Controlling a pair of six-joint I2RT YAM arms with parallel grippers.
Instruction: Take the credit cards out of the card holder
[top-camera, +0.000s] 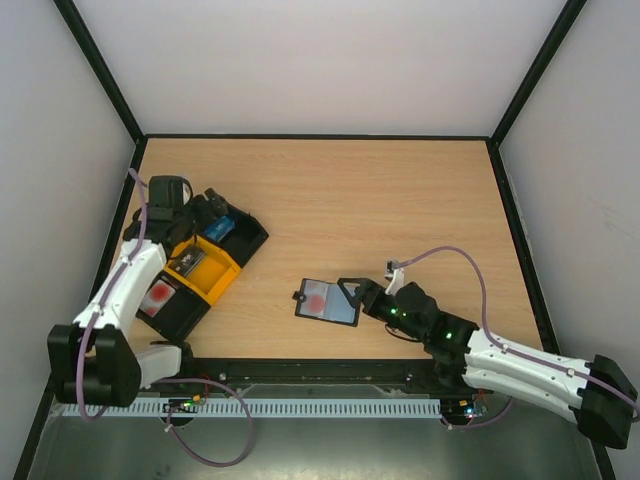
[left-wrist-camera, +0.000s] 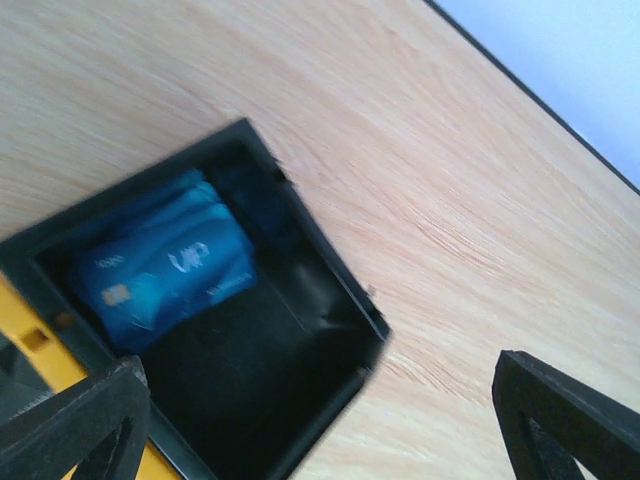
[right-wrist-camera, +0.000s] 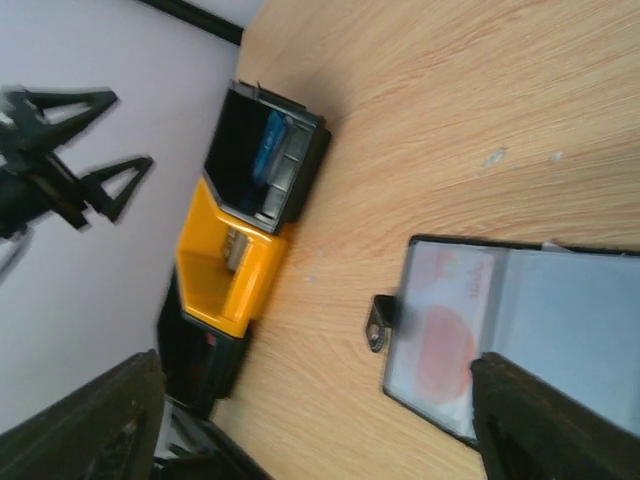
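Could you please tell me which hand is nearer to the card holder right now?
The right hand, open at the card holder's right edge. The left hand hovers over the black tray with the blue card, far off to the left.

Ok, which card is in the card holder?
The pale red-spotted card, inside the card holder by the right claw; the blue card lies in the black tray instead.

I see a table (top-camera: 400, 200) of pale wood grain, smooth and matt. The holder (top-camera: 328, 302) has a translucent, slightly glossy plastic pocket. At nine o'clock, the trays (top-camera: 218, 278) look like hard plastic; a blue card (left-wrist-camera: 160, 265) inside looks glossy
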